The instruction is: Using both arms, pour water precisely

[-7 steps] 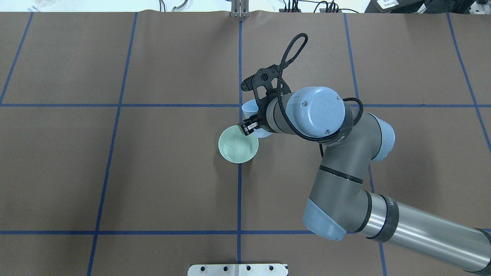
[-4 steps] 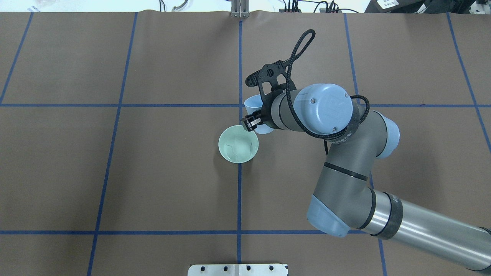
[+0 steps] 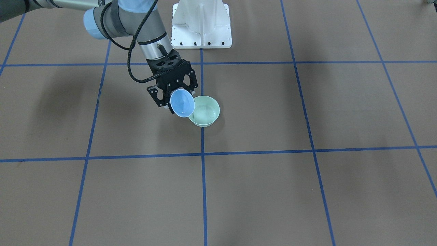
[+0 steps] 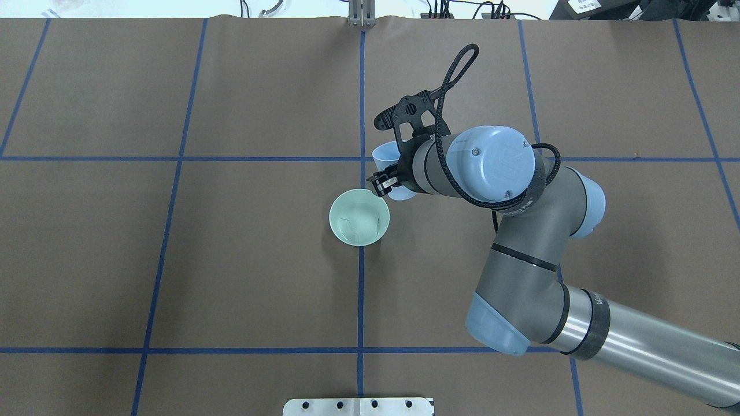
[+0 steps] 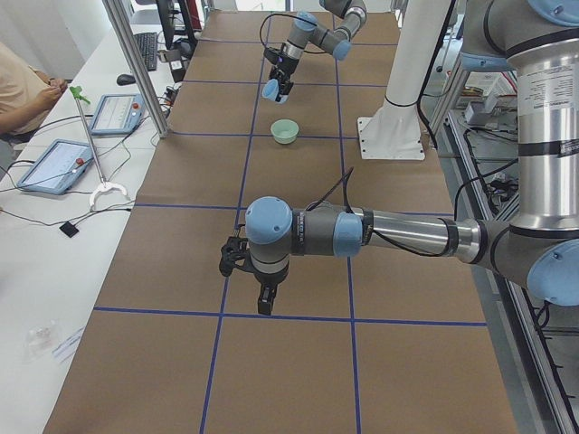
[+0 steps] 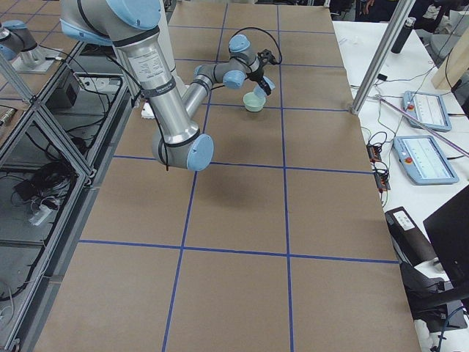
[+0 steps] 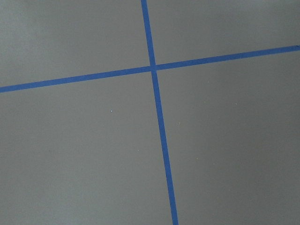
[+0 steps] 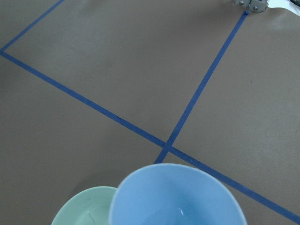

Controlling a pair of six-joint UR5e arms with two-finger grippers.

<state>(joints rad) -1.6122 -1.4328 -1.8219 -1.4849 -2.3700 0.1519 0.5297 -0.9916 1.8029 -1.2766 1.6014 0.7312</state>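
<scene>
Brown table [image 4: 173,260], and the right arm [image 4: 520,231] reaches to its middle. The left arm [image 5: 398,233] hangs high over a tape cross, well apart. The green bowl [image 4: 358,218] sits on the centre line. The blue cup [image 3: 182,103] is tipped, mouth at the bowl's rim, clamped in the right gripper [image 3: 177,97]. Whether the left gripper [image 5: 262,303] is released or clenched, can't tell.

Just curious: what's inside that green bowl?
A little clear liquid, apparently water, in the green bowl. The tilted blue cup above covers part of its rim in the front view.
</scene>
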